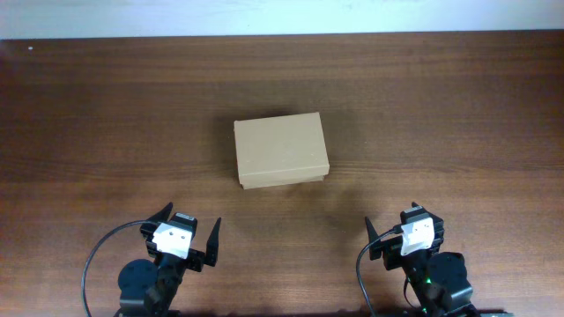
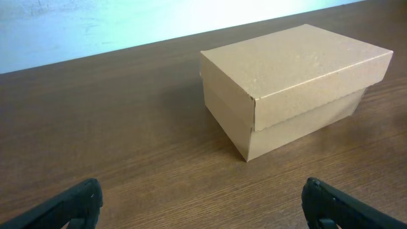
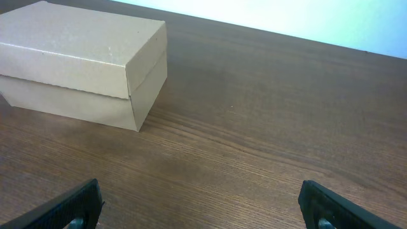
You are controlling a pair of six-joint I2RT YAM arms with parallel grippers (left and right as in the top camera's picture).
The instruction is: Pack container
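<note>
The container (image 1: 280, 151) is a plain brown cardboard box with its lid down, resting on the middle of the dark wooden table (image 1: 458, 114). My left gripper (image 1: 192, 215) stands open near the front edge, left of and nearer than the box, with nothing between its fingers. My right gripper (image 1: 390, 217) stands open at the front right, also empty. In the left wrist view the container (image 2: 292, 83) lies ahead to the right of the open left gripper (image 2: 200, 196). From the right wrist the container (image 3: 82, 57) shows at the upper left, well away from the open right gripper (image 3: 200, 196).
The table's back edge (image 1: 282, 37) meets a pale wall along the top of the overhead view. Black cables (image 1: 88, 264) loop beside each arm base at the front edge. Bare wood surrounds the box on all sides.
</note>
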